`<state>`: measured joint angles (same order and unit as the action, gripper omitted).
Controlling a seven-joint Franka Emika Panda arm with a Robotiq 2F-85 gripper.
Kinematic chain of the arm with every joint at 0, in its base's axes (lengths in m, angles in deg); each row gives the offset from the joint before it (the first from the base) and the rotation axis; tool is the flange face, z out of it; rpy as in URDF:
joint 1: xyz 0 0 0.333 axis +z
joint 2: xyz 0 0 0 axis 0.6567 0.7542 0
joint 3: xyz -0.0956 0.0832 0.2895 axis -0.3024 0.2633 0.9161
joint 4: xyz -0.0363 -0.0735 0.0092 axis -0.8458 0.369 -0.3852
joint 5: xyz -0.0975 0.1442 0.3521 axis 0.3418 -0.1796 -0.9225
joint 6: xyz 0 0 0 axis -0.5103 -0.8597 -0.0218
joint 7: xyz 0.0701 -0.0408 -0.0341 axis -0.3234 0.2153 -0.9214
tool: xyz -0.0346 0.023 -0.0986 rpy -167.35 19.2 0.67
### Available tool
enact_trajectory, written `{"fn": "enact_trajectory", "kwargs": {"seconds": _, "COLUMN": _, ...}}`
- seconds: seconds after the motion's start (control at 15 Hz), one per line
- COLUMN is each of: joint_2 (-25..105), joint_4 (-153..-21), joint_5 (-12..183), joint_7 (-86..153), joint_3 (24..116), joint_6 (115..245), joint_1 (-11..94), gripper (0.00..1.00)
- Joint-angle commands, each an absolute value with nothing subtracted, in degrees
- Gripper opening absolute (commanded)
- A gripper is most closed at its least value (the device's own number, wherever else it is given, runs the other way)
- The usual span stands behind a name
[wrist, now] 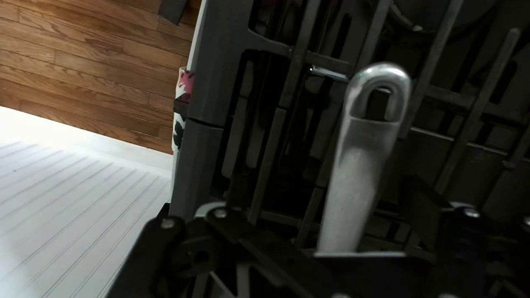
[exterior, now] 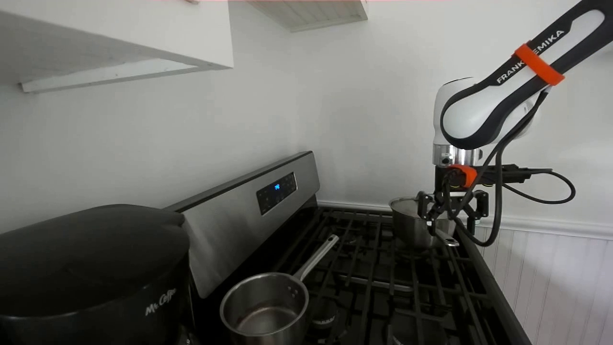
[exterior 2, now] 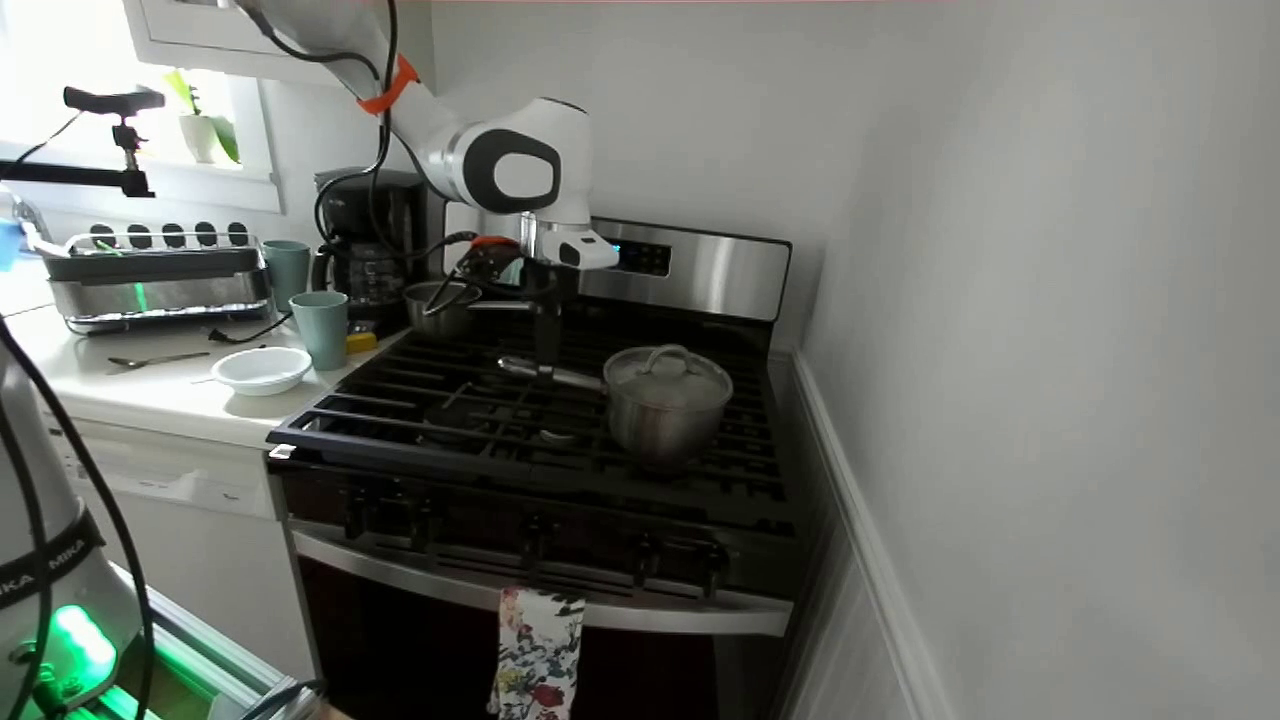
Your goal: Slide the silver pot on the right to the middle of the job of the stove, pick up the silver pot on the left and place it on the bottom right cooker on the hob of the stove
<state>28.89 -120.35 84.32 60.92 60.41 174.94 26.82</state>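
Sliding the lidded silver pot (exterior 2: 668, 412) is likely best done slowly once the gripper (exterior: 451, 228), spread apart at the handle (wrist: 359, 174), has been tightened squarely.

arm (exterior: 503, 96): white, black trim | strap (exterior: 540, 64): orange | cables (exterior: 499, 191): black | lettering (exterior: 510, 72): white | tool (exterior: 451, 226): black

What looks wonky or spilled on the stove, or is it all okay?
Nothing stands out: the lidded pot and open pot both look upright on the stove, the lid seems level, and no spill shows.
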Motion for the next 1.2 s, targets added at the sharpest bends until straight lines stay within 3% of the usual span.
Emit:
{"fn": "enact_trajectory", "kwargs": {"seconds": 0.0, "joint_2": 31.1, "joint_4": -119.1, "joint_5": 84.0, "joint_7": 62.1, "joint_3": 59.8, "joint_6": 176.1, "joint_1": 27.5, "gripper": 0.67}}
{"fn": "enact_trajectory", "kwargs": {"seconds": 0.4, "joint_2": 31.8, "joint_4": -118.9, "joint_5": 84.0, "joint_7": 62.1, "joint_3": 59.6, "joint_6": 176.8, "joint_1": 27.8, "gripper": 0.25}}
{"fn": "enact_trajectory", "kwargs": {"seconds": 0.47, "joint_2": 31.9, "joint_4": -118.9, "joint_5": 84.0, "joint_7": 62.2, "joint_3": 59.6, "joint_6": 176.7, "joint_1": 27.9, "gripper": 0.49}}
{"fn": "enact_trajectory", "kwargs": {"seconds": 0.53, "joint_2": 31.8, "joint_4": -118.8, "joint_5": 84.1, "joint_7": 62.2, "joint_3": 59.6, "joint_6": 176.7, "joint_1": 27.9, "gripper": 0.65}}
{"fn": "enact_trajectory", "kwargs": {"seconds": 0.6, "joint_2": 31.8, "joint_4": -118.9, "joint_5": 84.2, "joint_7": 62.1, "joint_3": 59.6, "joint_6": 176.7, "joint_1": 27.9, "gripper": 0.66}}
{"fn": "enact_trajectory", "kwargs": {"seconds": 0.73, "joint_2": 31.7, "joint_4": -118.9, "joint_5": 84.0, "joint_7": 61.8, "joint_3": 59.5, "joint_6": 176.8, "joint_1": 27.8, "gripper": 0.27}}
{"fn": "enact_trajectory", "kwargs": {"seconds": 0.8, "joint_2": 31.6, "joint_4": -119.1, "joint_5": 83.9, "joint_7": 61.5, "joint_3": 59.6, "joint_6": 177.0, "joint_1": 27.8, "gripper": 0.25}}
{"fn": "enact_trajectory", "kwargs": {"seconds": 1.0, "joint_2": 31.1, "joint_4": -119.3, "joint_5": 83.8, "joint_7": 61.0, "joint_3": 59.7, "joint_6": 177.2, "joint_1": 28.0, "gripper": 0.06}}
{"fn": "enact_trajectory", "kwargs": {"seconds": 1.13, "joint_2": 31.0, "joint_4": -119.5, "joint_5": 83.9, "joint_7": 60.9, "joint_3": 59.8, "joint_6": 177.3, "joint_1": 28.1, "gripper": 0.08}}
